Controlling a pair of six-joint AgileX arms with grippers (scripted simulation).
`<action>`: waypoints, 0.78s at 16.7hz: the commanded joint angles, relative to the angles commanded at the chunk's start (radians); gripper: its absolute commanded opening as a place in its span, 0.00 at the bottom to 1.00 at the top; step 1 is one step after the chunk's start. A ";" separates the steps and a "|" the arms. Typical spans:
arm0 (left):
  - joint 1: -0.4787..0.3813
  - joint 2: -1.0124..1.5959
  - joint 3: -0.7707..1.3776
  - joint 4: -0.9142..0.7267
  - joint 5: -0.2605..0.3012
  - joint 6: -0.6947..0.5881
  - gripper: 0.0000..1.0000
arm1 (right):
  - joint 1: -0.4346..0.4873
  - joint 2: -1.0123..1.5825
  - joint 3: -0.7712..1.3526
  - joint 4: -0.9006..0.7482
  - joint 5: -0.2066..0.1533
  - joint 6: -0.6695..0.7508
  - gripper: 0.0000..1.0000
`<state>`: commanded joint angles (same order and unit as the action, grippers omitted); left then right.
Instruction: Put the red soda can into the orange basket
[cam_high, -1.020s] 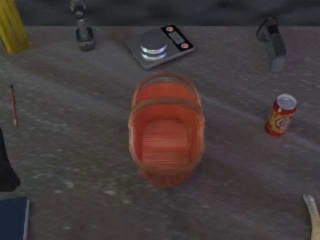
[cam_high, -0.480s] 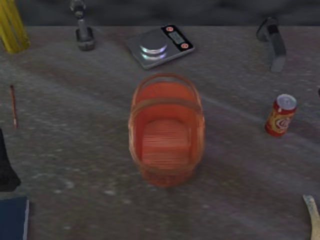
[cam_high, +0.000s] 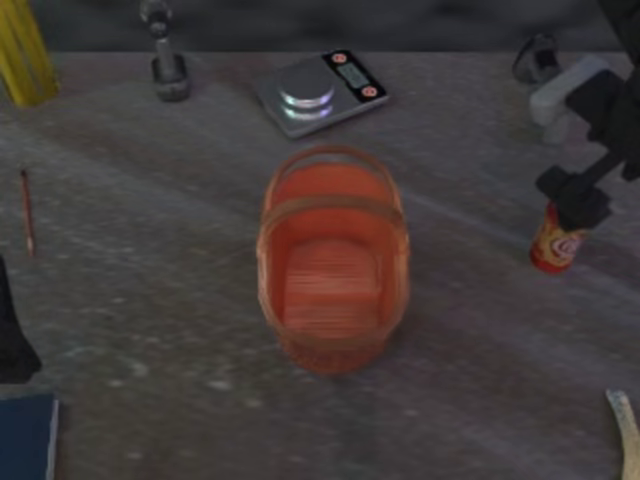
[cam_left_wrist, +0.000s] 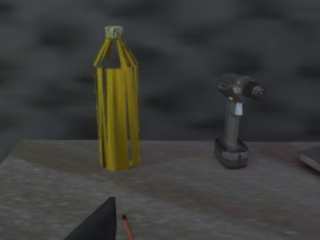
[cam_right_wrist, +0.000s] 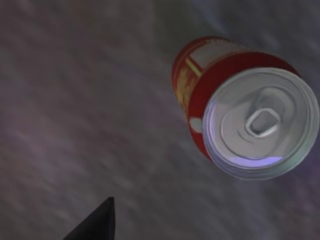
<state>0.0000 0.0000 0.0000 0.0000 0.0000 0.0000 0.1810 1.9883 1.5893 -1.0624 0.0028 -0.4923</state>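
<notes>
While can (cam_high: 556, 248) stands upright at table's right, well apart from empty basket (cam_high: 333, 262): right gripper (cam_high: 576, 205) above can, jaw opening indiscernible; grasp, transfer outstanding. Left arm parked.

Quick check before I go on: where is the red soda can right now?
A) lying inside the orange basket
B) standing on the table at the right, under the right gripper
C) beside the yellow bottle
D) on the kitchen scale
B: the red soda can stands upright on the table, right of the orange basket, with the right gripper above its top.
</notes>
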 joint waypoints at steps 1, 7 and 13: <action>0.000 0.000 0.000 0.000 0.000 0.000 1.00 | 0.006 0.057 0.053 -0.029 0.000 -0.015 1.00; 0.000 0.000 0.000 0.000 0.000 0.000 1.00 | 0.020 0.200 0.194 -0.102 0.001 -0.055 1.00; 0.000 0.000 0.000 0.000 0.000 0.000 1.00 | 0.017 0.203 0.178 -0.082 0.001 -0.056 1.00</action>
<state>0.0000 0.0000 0.0000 0.0000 0.0000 0.0000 0.1984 2.1912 1.7675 -1.1449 0.0035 -0.5481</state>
